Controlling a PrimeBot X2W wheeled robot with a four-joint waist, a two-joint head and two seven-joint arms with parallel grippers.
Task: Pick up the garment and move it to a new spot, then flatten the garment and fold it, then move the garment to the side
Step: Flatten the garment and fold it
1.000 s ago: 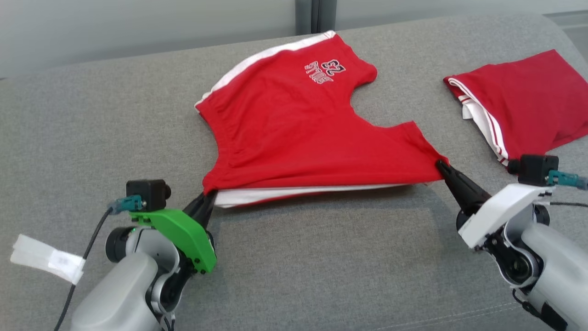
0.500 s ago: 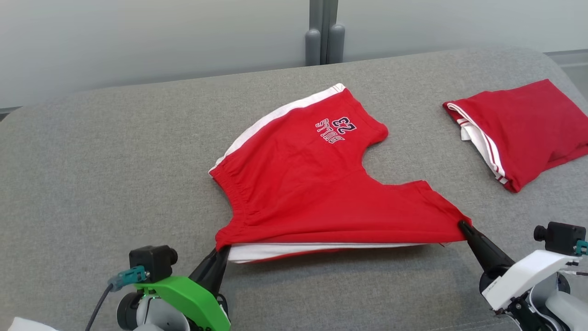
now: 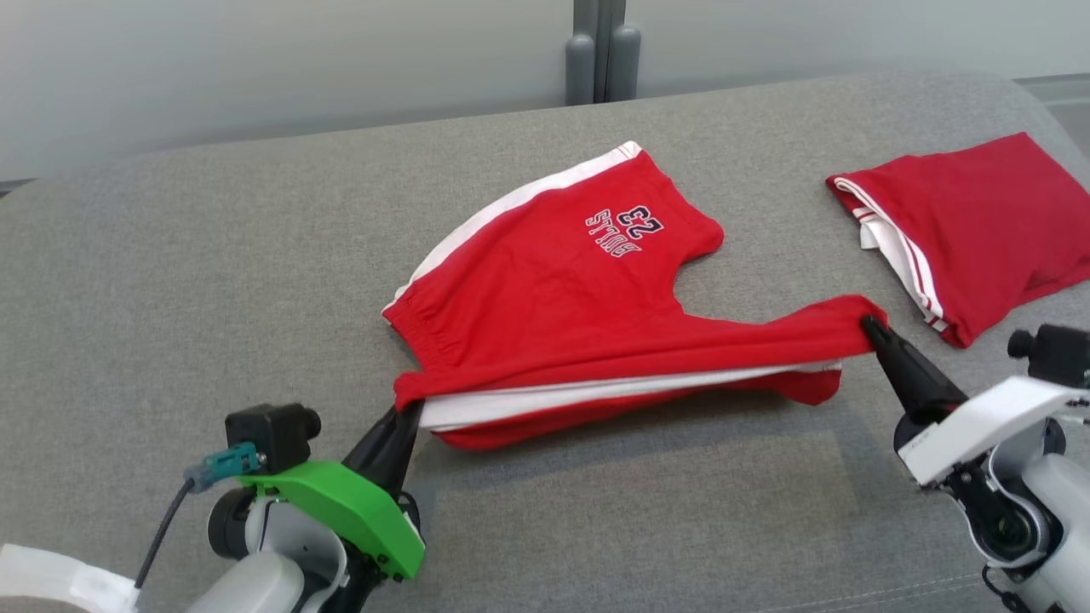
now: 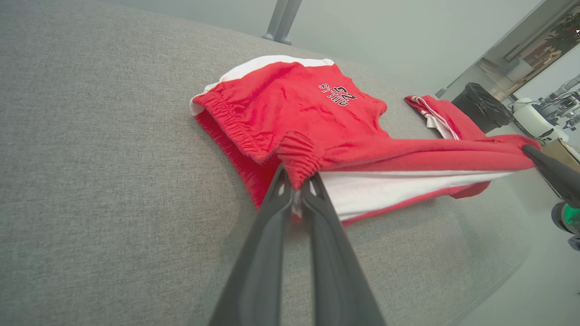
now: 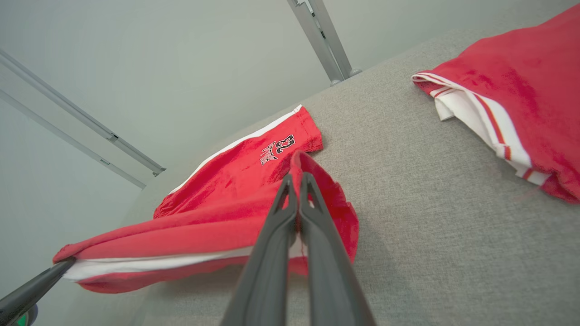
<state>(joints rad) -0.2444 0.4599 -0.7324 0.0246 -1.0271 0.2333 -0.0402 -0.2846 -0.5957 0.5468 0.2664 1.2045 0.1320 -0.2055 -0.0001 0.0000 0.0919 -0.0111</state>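
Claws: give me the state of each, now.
Left claw: closed, holding the red shorts by the waistband.
Right claw: closed, holding the same shorts by a leg hem.

Left end effector (image 3: pixel 407 414) green-housed, right end effector (image 3: pixel 869 324) white-housed (black cameras (image 3: pixel 271 428) atop).

The left hand (image 3: pixel 407 415) sits at the near left. Its two dark fingers (image 4: pixel 265 244) are pressed together, pointing far and slightly right, and pinch one corner of the red shorts (image 3: pixel 553 281). Behind it are a green wrist cover (image 3: pixel 341 511) and the pale forearm (image 3: pixel 247 592). The right hand (image 3: pixel 870 326) reaches in from the near right, clamped on the opposite corner and angled far and left. Its white wrist cover (image 3: pixel 971 421) leads back to a grey forearm (image 3: pixel 1060 545).
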